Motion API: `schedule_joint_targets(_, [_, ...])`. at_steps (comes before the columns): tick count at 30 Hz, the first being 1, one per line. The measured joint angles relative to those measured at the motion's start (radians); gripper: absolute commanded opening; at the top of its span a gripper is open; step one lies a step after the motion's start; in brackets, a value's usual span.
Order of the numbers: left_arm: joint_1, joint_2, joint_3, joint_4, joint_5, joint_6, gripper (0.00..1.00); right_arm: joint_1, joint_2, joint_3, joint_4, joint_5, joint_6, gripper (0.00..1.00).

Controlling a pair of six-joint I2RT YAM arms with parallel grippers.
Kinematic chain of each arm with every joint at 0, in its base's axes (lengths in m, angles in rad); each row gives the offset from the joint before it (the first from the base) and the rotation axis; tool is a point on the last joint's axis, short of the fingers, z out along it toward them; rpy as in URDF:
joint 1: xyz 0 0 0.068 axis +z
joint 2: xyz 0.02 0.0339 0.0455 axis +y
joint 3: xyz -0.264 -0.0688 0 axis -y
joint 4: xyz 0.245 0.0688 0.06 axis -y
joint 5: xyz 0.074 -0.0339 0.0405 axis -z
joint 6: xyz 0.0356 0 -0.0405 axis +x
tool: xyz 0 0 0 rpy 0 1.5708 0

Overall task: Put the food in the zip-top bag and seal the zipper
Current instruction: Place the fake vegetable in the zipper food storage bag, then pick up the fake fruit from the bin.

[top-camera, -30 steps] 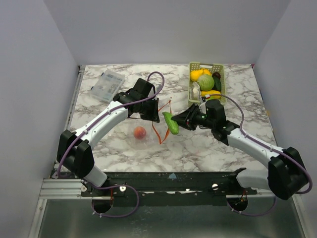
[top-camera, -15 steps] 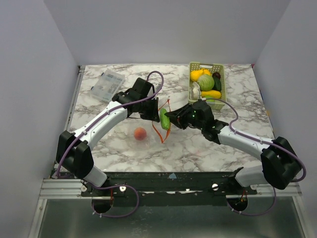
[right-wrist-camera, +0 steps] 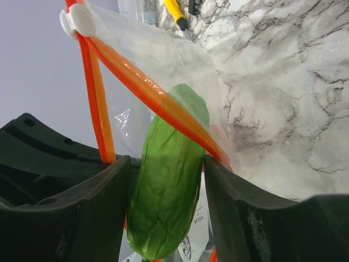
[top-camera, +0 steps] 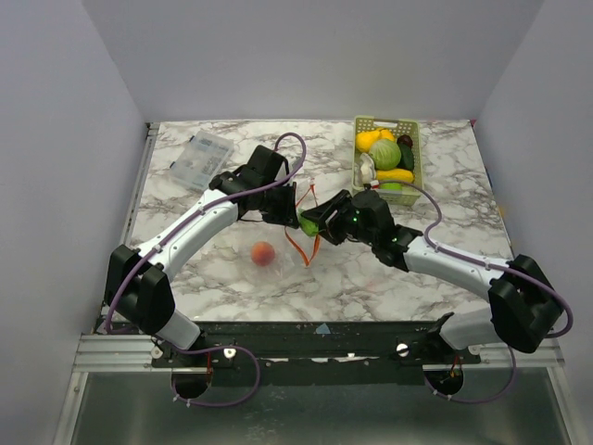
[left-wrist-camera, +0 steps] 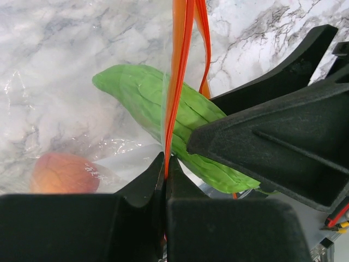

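Observation:
My left gripper is shut on the orange-red zipper and holds the mouth of the clear zip-top bag up off the table. A green cucumber lies partway through that mouth, its tip inside the plastic. My right gripper stands open around the cucumber's rear half, with slim gaps at its fingers. A red-orange round fruit rests inside the bag on the table. A white slider sits at the zipper's end.
A pale green slotted basket at the back right holds more toy food: yellow, green, white and dark pieces. A clear compartment box lies at the back left. Both arms meet over the table's middle.
The right gripper has travelled left and carried the cucumber a little further into the bag's mouth. Its jaws have widened. The left gripper has kept its hold on the zipper.

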Motion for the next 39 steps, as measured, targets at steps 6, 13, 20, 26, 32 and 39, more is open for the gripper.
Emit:
schedule_joint_targets(6, [0.0,-0.01,0.0,-0.005,-0.02,0.005,0.0,0.006,-0.057,0.013,-0.045,0.034,-0.104,0.75])
schedule_joint_targets(13, [0.0,-0.016,0.031,-0.048,-0.067,0.004,0.0,0.013,-0.101,0.072,-0.089,0.024,-0.32,0.8])
schedule_joint_targets(20, [0.0,-0.032,0.071,-0.134,-0.156,-0.031,0.0,0.014,-0.239,0.075,-0.143,0.016,-0.562,0.88])
schedule_joint_targets(26, [0.0,-0.097,0.094,-0.219,-0.273,-0.078,0.0,0.014,-0.383,0.114,-0.271,0.142,-0.74,0.94])
schedule_joint_targets(32, [0.002,-0.101,0.094,-0.258,-0.341,-0.135,0.0,0.014,-0.464,0.101,-0.368,0.27,-0.796,0.94])
schedule_joint_targets(39, [0.002,-0.091,0.076,-0.253,-0.377,-0.158,0.0,-0.001,-0.386,0.108,-0.49,0.444,-0.835,0.94])
